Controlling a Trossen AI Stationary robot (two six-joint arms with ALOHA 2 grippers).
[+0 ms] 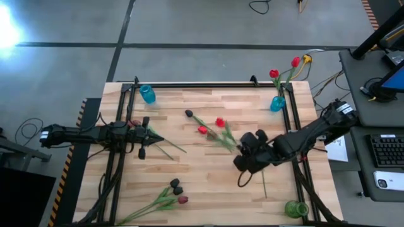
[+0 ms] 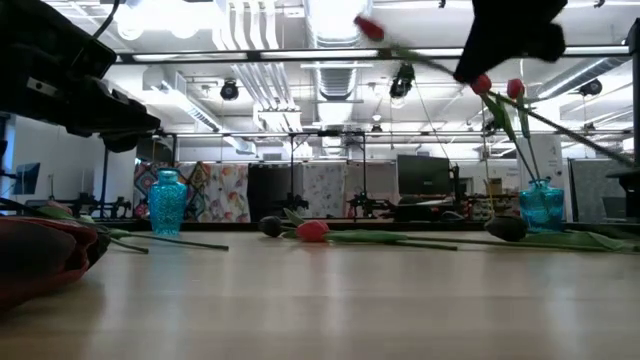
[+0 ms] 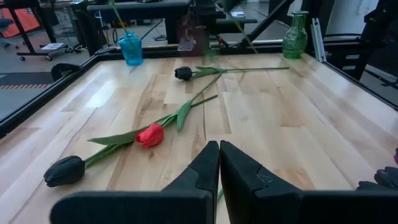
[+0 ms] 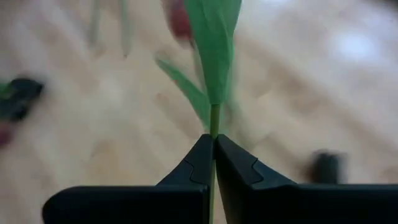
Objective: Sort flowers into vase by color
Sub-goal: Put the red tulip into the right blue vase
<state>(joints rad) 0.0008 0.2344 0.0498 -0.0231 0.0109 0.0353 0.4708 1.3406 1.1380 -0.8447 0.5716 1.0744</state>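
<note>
Bright overhead lighting; right wrist view blurred, glare at top-left of high view

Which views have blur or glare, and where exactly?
Right wrist view: table and flowers behind are smeared, only the right claw shut on the green stem looks sharp. High view: white glare at the upper left edge. Low view: bright ceiling lamps; the near red flower head is out of focus.

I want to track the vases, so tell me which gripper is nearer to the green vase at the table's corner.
Right. The right gripper is shut on a tulip stem just up-table of the green vase. The left gripper sits across the table, far from it.
</note>
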